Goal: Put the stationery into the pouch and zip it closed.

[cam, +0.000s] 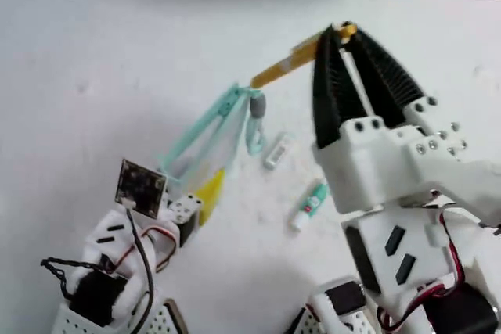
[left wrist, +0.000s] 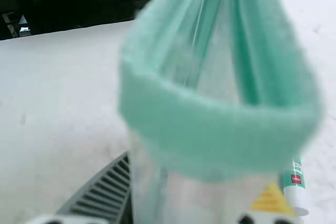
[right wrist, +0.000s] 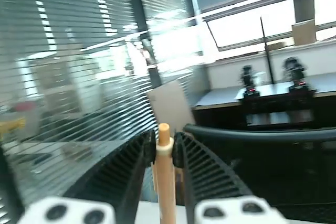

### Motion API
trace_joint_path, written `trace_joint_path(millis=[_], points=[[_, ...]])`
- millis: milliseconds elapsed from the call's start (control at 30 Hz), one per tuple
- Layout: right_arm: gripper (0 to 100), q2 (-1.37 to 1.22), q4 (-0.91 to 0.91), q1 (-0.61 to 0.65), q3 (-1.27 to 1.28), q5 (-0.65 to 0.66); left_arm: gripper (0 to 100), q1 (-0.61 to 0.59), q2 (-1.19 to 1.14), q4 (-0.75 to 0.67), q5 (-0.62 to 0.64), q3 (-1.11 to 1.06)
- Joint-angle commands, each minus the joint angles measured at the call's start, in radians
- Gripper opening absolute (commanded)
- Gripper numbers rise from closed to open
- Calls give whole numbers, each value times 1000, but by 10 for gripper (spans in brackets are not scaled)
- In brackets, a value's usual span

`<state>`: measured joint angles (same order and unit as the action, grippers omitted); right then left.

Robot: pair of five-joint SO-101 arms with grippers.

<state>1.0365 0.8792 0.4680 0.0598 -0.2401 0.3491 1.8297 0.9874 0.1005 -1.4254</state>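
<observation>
Pouch (cam: 205,140) is clear with a teal zipper rim and is held up off the counter (cam: 94,76). In the left wrist view its mouth (left wrist: 220,129) gapes open. Left fingers (cam: 210,193) pinch the pouch's lower end, yellow finger on one side and grey ribbed finger (left wrist: 100,192) on the other.

Yellow pencil (cam: 293,60) is clamped at its far end between the black right fingers (cam: 329,91). Its other end touches the zipper end of the pouch, next to the grey zipper pull (cam: 257,104).

Loose on the counter just beside the pouch are a small white block (cam: 276,151) and a teal-and-white tube (cam: 309,205).
</observation>
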Motion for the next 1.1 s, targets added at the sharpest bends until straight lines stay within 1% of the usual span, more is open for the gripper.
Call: trace_joint_path(millis=[0,67,267,433,567,700,1067], points=[[16,-30,-28,101,3,-17,218,25,1,12,-11,44],[16,-71,-21,124,6,-17,218,25,1,12,-11,44],[16,-185,38,130,5,-15,218,25,1,12,-11,44],[16,-191,53,133,6,-15,218,25,1,12,-11,44],[16,-188,105,133,0,-15,218,25,1,12,-11,44],[16,-168,134,133,-74,-15,218,25,1,12,-11,44],[15,-157,150,133,-109,-15,218,25,1,12,-11,43]])
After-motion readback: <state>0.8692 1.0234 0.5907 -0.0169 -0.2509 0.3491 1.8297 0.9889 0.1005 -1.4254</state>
